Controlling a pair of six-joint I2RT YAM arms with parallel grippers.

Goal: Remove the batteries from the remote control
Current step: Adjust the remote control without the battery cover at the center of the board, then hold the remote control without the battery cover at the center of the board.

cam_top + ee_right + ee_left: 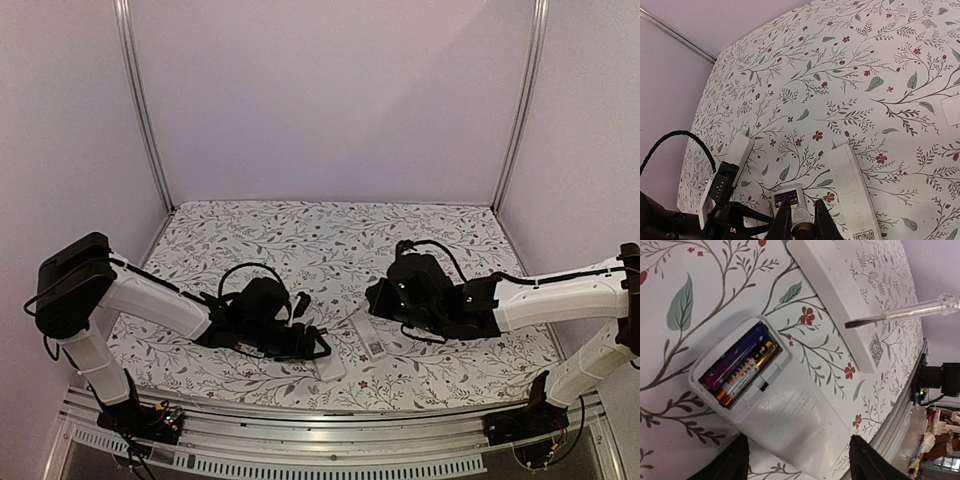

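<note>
A white remote control (pixel 795 415) lies back-up on the floral cloth with its battery bay open. Two batteries (pixel 740 367) lie side by side in the bay, one purple-blue, one gold and orange. My left gripper (pixel 800 460) has its fingers (pixel 735 462) open on both sides of the remote's near end. In the top view the left gripper (pixel 318 347) sits over this remote (pixel 330 367). My right gripper (pixel 802 222) is shut on the clear handle of a screwdriver (pixel 900 314). Its flat tip hovers over a second remote, short of the bay (pixel 786 197).
A second white remote (pixel 835 295) lies right beside the open one and also shows in the right wrist view (pixel 850 185). A third white remote (pixel 735 152) lies farther left. A small flat white piece (pixel 952 110) lies at the right. The table's metal front edge (pixel 330 440) is close.
</note>
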